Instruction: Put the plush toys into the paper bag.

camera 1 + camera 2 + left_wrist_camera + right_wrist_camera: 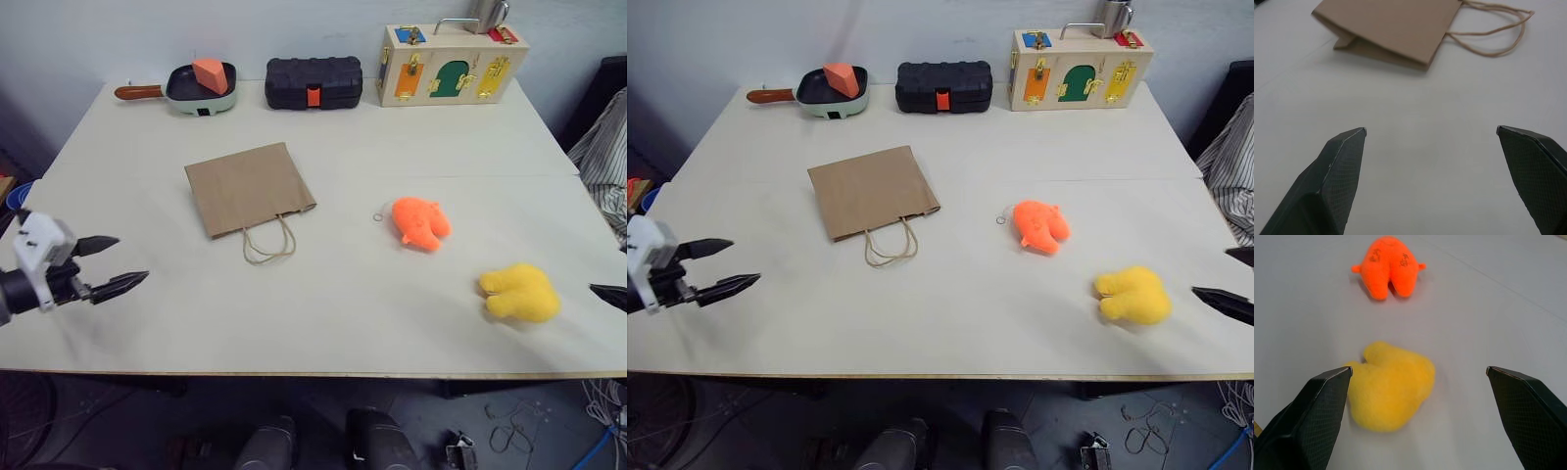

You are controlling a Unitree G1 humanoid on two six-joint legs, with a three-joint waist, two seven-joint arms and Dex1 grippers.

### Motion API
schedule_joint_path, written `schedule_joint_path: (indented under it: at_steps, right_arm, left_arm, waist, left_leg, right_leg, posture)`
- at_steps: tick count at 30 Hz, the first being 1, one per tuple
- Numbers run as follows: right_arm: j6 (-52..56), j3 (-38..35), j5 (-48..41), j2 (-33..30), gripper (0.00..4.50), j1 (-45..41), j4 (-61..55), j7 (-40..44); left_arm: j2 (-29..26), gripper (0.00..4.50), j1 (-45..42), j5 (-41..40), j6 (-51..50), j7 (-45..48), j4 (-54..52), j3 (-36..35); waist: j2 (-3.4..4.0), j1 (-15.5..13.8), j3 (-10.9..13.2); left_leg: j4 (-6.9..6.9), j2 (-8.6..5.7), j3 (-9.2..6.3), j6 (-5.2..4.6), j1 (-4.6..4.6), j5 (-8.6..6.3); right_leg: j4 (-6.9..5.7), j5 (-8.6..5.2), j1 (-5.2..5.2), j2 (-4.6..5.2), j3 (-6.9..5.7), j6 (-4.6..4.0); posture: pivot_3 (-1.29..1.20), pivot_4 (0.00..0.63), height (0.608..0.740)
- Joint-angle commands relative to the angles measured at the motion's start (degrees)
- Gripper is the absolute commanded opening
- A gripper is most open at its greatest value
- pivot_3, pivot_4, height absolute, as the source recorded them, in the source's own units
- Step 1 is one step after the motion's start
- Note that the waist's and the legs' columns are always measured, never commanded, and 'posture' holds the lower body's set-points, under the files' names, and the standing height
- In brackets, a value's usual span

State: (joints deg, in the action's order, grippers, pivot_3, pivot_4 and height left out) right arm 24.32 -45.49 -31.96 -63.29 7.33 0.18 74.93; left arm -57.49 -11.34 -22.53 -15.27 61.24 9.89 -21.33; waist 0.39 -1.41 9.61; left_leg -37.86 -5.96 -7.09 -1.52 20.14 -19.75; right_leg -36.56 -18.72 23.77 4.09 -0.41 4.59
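The flat brown kraft paper bag (249, 187) lies collapsed at 9 to 10 o'clock from the fuzzy yellow plush toy (520, 292) and the fuzzy orange plush toy (420, 221); its shut mouth may refuse them. Left gripper (110, 264) and right gripper (1418, 371) both gape empty

Head eyes looking forward and down over whole white table (323, 323), from high up and far back. Both eyes sharing same scene, side by side.
Left wrist camera sitting low and close, looking past its two fingers (1337, 171) toward paper bag (1391, 27).
Right wrist camera sitting low and close, facing yellow plush toy (1391, 387), orange plush toy (1388, 267) behind it.
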Motion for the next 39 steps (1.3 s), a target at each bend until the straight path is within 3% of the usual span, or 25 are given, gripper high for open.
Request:
schedule_joint_path:
  at_steps: [1,4,8,17,21,23,34,39]
  right_arm:
    - [5.5,0.5,-7.2,1.4,4.5,-1.2,-14.5,-3.2]
    - [8.3,4.9,-12.1,3.3,4.5,-2.9,-26.0,-7.2]
    - [8.8,16.0,-15.5,6.5,4.5,-9.1,-37.4,-14.7]
    - [9.8,33.6,-12.1,12.3,4.5,-22.0,-40.1,-25.3]
    - [10.2,35.5,-11.5,13.4,4.5,-24.2,-39.4,-27.4]
    - [10.5,35.5,-11.6,13.3,4.5,-24.2,-39.4,-27.8]
    - [11.3,34.5,-12.0,12.6,4.5,-22.4,-40.5,-28.2]
    - [11.4,34.3,-12.3,12.8,4.5,-22.3,-40.6,-28.2]
  left_arm:
    - [-1.8,4.48,-7.5,5.6,6.0,3.2,1.7,7.6]
    - [-0.2,4.48,-17.4,13.2,13.7,5.3,6.6,16.8]
    - [6.7,4.48,-32.1,21.6,22.8,7.1,17.0,27.5]
    - [18.5,4.48,-47.2,31.6,38.3,3.3,38.5,36.2]
    - [20.6,4.48,-49.4,32.9,42.2,4.7,44.0,37.3]
    - [20.9,4.09,-49.9,32.7,43.3,6.1,45.5,37.4]
    - [20.1,4.09,-52.9,27.2,39.8,12.1,46.1,32.1]
    - [18.0,4.09,-52.5,29.1,44.1,14.6,46.4,33.1]
  waist:
    - [0.0,0.0,0.0]
    - [-0.02,-0.1,0.0]
    - [-0.11,-0.2,0.0]
    - [-0.8,0.2,0.3]
    - [-0.83,0.2,0.3]
    - [-0.89,0.2,0.3]
    - [-0.96,0.1,0.4]
    - [-0.96,0.3,0.4]
  left_leg:
    - [-0.02,0.0,0.0,0.01,0.0,0.0]
    - [-0.08,0.0,-0.02,0.02,0.02,0.0]
    - [-0.22,-0.06,-0.07,0.02,0.13,0.0]
    - [-0.52,-0.12,-0.05,0.01,0.69,0.0]
    - [-1.13,-0.21,0.02,0.02,1.27,0.0]
    - [-1.21,-0.22,0.03,0.02,1.38,0.0]
    - [-1.28,-0.28,0.03,0.01,1.43,-0.01]
    - [-1.27,-0.27,0.05,0.01,1.43,-0.01]
  right_leg:
    - [-0.01,0.0,0.0,0.0,0.0,0.0]
    - [-0.04,0.01,0.0,-0.02,-0.04,0.01]
    - [-0.05,0.05,0.02,0.0,-0.11,0.08]
    - [-0.51,0.07,0.6,0.02,-0.14,0.13]
    - [-1.19,0.07,1.44,0.1,-0.26,0.13]
    - [-1.22,0.07,1.52,0.12,-0.27,0.13]
    - [-1.33,0.07,1.52,0.18,-0.26,0.13]
    - [-1.38,0.07,1.56,0.17,-0.26,0.13]
  posture:
    - [0.0,0.15,0.74]
    - [0.0,0.15,0.74]
    - [0.0,0.15,0.74]
    - [0.0,0.15,0.74]
    - [0.0,0.15,0.74]
    - [0.0,0.15,0.74]
    - [0.0,0.15,0.74]
    - [0.0,0.15,0.74]
